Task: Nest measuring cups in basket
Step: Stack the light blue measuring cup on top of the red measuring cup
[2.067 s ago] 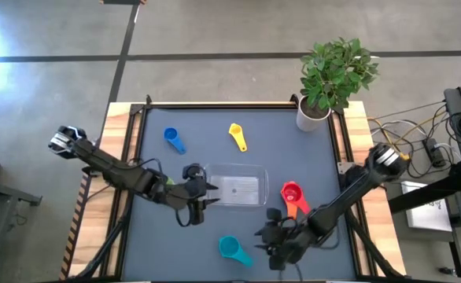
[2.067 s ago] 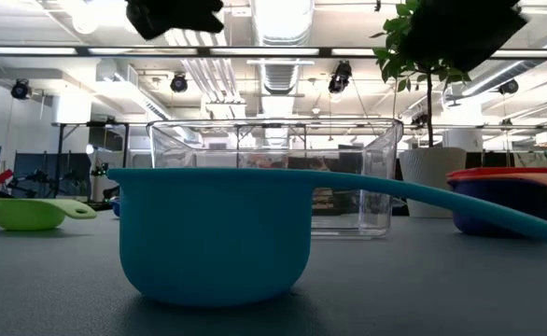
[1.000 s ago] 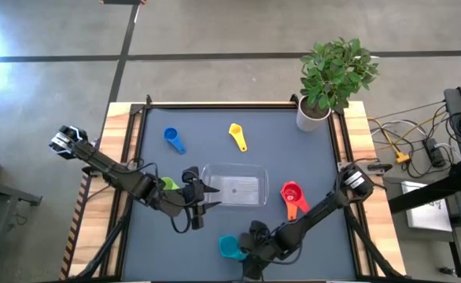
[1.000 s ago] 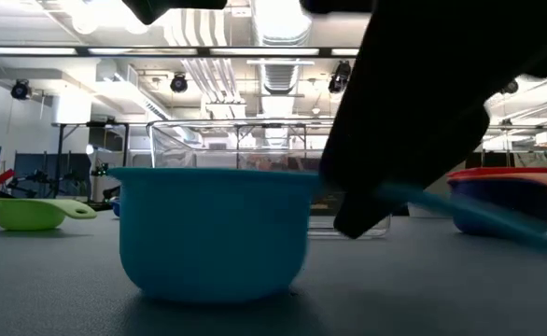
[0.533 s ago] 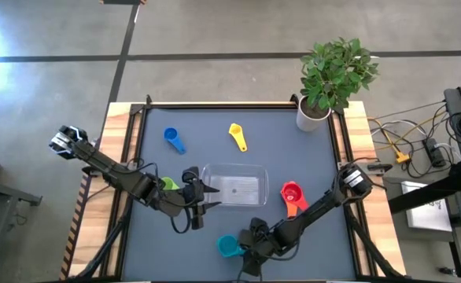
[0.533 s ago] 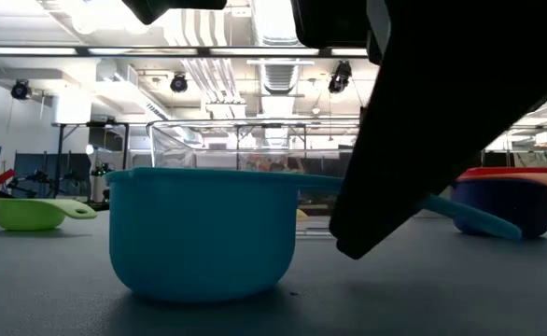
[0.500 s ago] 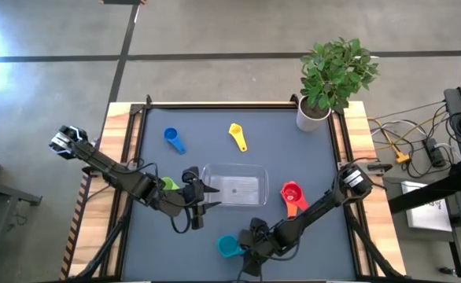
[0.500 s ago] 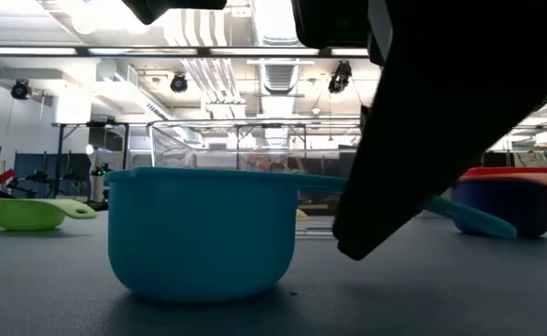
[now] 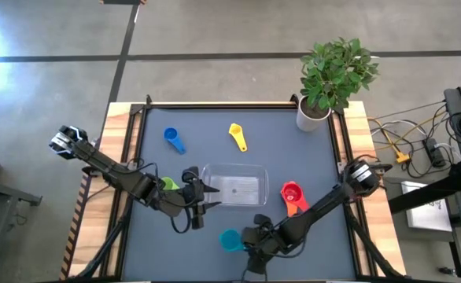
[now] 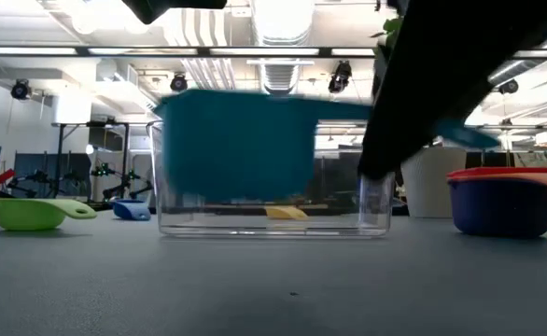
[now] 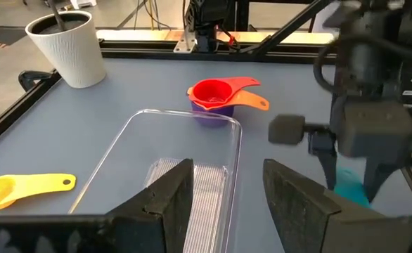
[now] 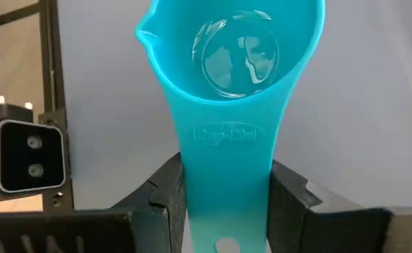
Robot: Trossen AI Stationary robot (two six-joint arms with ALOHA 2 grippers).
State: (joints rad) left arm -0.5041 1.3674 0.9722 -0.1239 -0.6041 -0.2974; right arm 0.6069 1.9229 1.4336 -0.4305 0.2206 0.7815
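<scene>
The table (image 9: 152, 236) carries a white plant pot (image 9: 311, 115) at its far right corner and the clear basket (image 9: 234, 185) near its middle. The basket appears empty in the high view. The left gripper (image 9: 201, 196) sits at the basket's left end with its fingers (image 11: 167, 200) spread apart, holding nothing, the basket's near rim between them in the left wrist view.

The right gripper (image 9: 246, 240) is at the front of the table, clamped on the flat handle of the teal cup (image 9: 230, 240). In the right wrist view both fingers (image 12: 167, 190) press the handle's sides, and the bowl (image 12: 235, 46) points away from the wrist. In the low view the teal cup (image 10: 236, 140) hangs clear of the tabletop, in front of the basket.

The red cup (image 9: 291, 191) sits nested on the orange one (image 9: 296, 207), just right of the basket. The green cup (image 9: 166, 184) lies left of the basket beside the left arm. The blue cup (image 9: 172, 138) and the yellow cup (image 9: 237, 135) lie farther back, well apart from each other.
</scene>
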